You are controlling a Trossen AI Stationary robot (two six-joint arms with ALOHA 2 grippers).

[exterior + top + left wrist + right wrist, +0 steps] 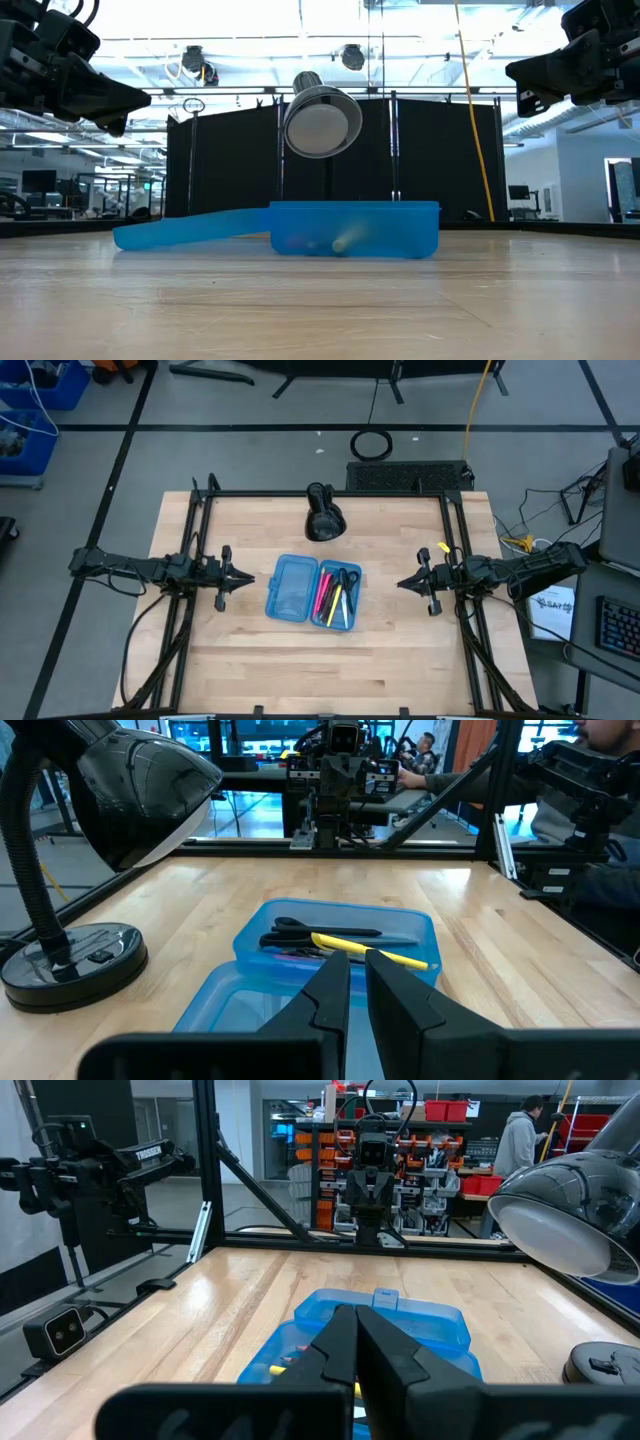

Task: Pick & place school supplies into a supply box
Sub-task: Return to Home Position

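Observation:
The translucent blue supply box (312, 591) lies open at the table's middle, its two halves side by side. The right half (338, 596) holds pens and pencils in pink, yellow and black (345, 942) plus black-handled scissors (346, 577); the left half (291, 588) is bare. My left gripper (246, 577) hovers left of the box, slightly open, touching nothing; its fingers show in its own wrist view (358, 982). My right gripper (402, 584) hovers right of the box, shut, holding nothing (357, 1335).
A bulky black desk lamp (322, 513) stands on the table behind the box, its shade (321, 121) facing the near side. Black frame rails (196, 540) run along the table's left, right and far edges. Bare wood (320, 665) lies in front of the box.

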